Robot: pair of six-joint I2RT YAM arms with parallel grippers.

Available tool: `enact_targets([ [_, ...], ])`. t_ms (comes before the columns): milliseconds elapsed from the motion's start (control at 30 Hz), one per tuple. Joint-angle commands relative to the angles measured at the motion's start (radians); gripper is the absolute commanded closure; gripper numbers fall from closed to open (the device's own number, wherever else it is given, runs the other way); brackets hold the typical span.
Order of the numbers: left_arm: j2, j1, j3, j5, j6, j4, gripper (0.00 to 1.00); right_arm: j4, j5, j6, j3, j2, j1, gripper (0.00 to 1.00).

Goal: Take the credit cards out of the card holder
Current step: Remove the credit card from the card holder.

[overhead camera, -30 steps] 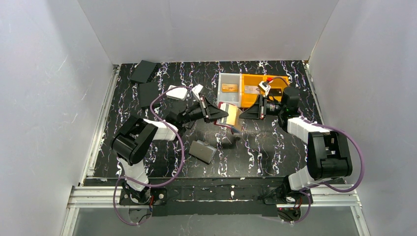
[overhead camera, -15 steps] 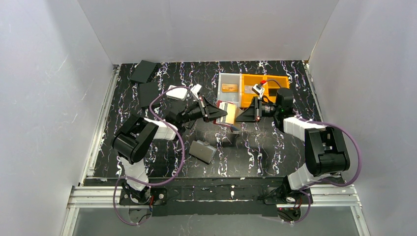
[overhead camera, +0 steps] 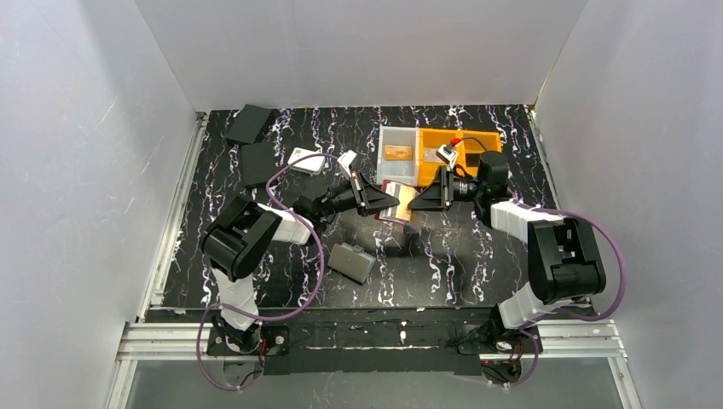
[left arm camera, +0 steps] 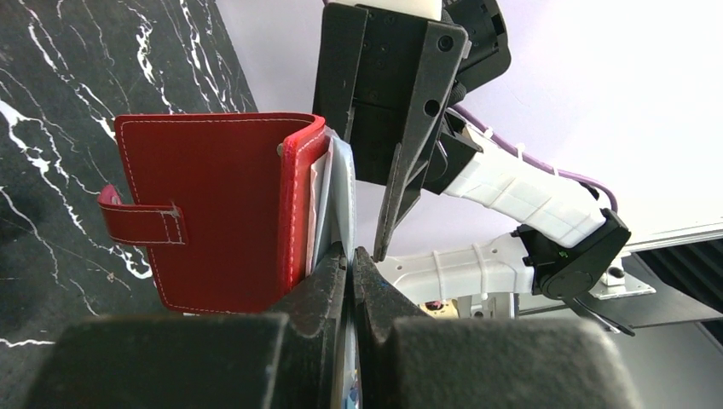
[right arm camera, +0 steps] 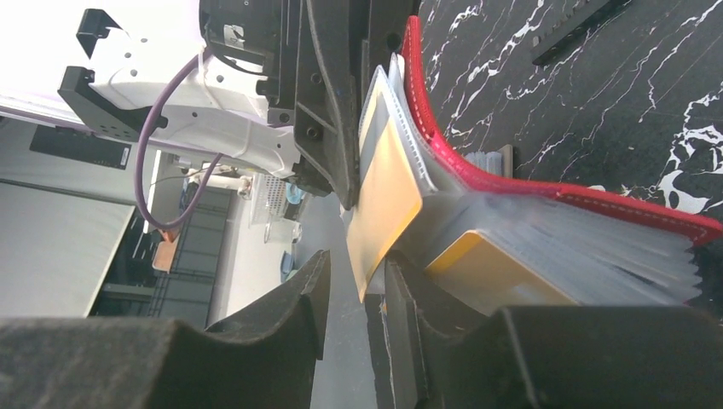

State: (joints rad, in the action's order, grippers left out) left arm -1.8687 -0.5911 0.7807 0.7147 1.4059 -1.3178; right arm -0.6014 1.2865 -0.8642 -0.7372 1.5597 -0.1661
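The dark red card holder (overhead camera: 395, 203) hangs open above the table between the two grippers. My left gripper (overhead camera: 376, 204) is shut on one of its clear sleeve pages (left arm camera: 344, 200); the red cover with snap tab (left arm camera: 213, 213) hangs to the left in the left wrist view. My right gripper (right arm camera: 354, 268) is open, its fingers on either side of the edge of an orange-gold credit card (right arm camera: 388, 192) that sticks out of a sleeve. A second orange-gold card (right arm camera: 490, 273) sits in another sleeve. The right gripper also shows in the top view (overhead camera: 416, 201).
A clear tray (overhead camera: 385, 167) at the back holds an orange card (overhead camera: 396, 152); an orange tray (overhead camera: 477, 136) stands beside it. A flat grey case (overhead camera: 352, 262) lies in front. A white box (overhead camera: 304, 160) and two black pieces (overhead camera: 250, 124) lie at the back left.
My right gripper has opened at the card holder and now straddles the orange-gold card. The left gripper has shifted a little right, still holding the holder.
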Motion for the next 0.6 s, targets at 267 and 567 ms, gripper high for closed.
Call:
enact_targets([
  [267, -0.026, -0.038, 0.030, -0.030, -0.007, -0.080, 0.96, -0.026, 0.016, -0.003, -0.040, 0.035, -0.009, 0.72],
  [567, -0.140, -0.005, 0.028, -0.024, -0.010, -0.058, 0.78, 0.046, 0.002, 0.100, -0.044, 0.164, -0.008, 0.95],
])
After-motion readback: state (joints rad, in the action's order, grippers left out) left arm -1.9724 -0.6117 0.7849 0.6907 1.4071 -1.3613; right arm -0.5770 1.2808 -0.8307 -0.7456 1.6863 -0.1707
